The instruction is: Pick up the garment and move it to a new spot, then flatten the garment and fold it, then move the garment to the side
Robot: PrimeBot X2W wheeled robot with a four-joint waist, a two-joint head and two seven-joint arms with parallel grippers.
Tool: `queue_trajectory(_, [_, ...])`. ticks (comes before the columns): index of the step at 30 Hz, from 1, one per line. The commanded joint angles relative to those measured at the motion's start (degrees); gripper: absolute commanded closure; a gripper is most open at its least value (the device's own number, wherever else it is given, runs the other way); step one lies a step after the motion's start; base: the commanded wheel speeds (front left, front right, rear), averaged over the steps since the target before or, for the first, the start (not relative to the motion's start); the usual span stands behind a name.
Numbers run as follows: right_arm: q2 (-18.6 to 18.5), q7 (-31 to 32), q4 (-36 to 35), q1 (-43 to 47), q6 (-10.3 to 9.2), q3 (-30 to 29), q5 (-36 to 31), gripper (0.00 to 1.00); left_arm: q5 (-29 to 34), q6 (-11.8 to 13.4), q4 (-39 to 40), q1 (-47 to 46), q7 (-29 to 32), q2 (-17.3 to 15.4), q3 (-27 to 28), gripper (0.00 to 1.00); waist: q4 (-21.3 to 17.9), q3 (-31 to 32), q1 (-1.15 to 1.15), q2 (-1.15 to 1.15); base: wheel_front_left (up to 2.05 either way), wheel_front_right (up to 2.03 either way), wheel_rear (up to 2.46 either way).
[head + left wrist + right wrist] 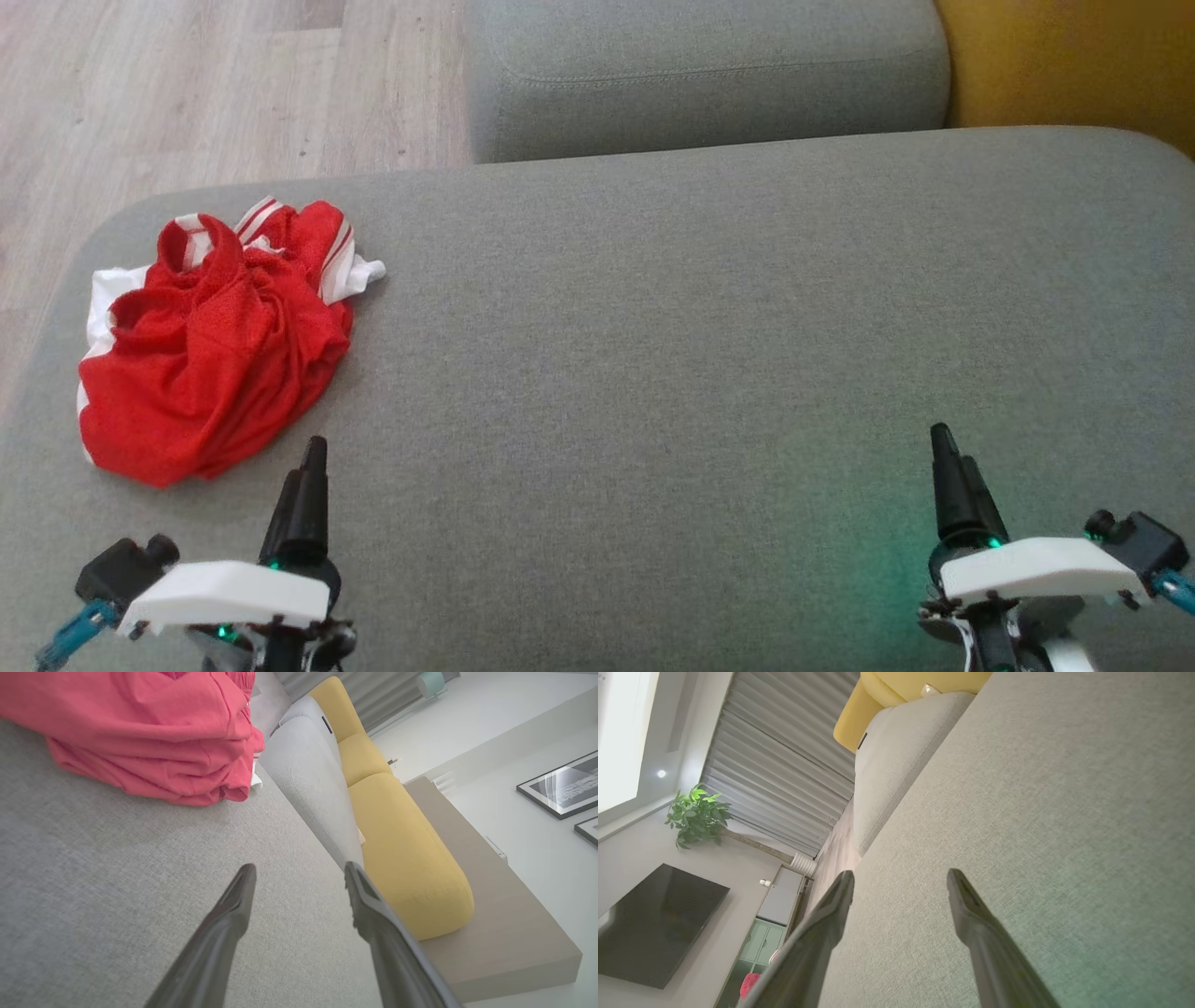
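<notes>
Grippers first: from the head view I am holding my left gripper [315, 455] and my right gripper [941, 443] low over the near edge of the grey seat cushion [653, 327]. Both are pointing away from me, each showing edge-on, so this view is not telling me how wide they are standing. The garment [210, 345], red mesh with white stripes, is lying crumpled in a heap on the cushion's far left part, close to the edge above the wooden floor [187, 84]. It is sitting just ahead of my left gripper and well apart from my right one, so I am judging the left arm to be the one for the first pick. The wide bare stretch of cushion to the right is looking like a sensible new spot, with room to spread the cloth flat.

Through the left wrist view, my left gripper [300, 868] is standing spread wide, pinching nothing, hovering above the grey fabric. The garment [140, 732] is bunching in thick folds toward the top left, apart from my fingertips [245, 877], so the pick is not yet begun. A raised fold would be giving me the easiest purchase.

Through the right wrist view, my right gripper [901, 873] is likewise gaping and empty over bare cushion, poised on the open side where I am expecting it to help with flattening and folding.
</notes>
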State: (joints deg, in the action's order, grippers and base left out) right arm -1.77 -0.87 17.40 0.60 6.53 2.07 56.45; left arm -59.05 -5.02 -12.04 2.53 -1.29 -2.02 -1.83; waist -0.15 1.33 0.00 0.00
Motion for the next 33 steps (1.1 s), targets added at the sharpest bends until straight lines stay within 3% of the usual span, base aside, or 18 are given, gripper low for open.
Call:
queue_trajectory(1, [-0.6, -1.0, -2.4, -2.6, 0.35, 1.1, -2.0, 0.0, 1.9, 0.2, 2.6, -1.0, -0.7, -1.1, 0.2, 0.0, 0.0, 0.1, 0.0, 0.0, 0.0, 0.0, 0.0])
queue_trajectory(33, [-0.8, -6.2, -4.5, -2.4, 0.59, 3.5, -22.4, 0.0, 23.6, 1.9, 8.1, 0.4, -5.9, -1.7, -2.4, 0.0, 0.4, 0.8, 0.0, 0.0, 0.0, 0.0, 0.0])
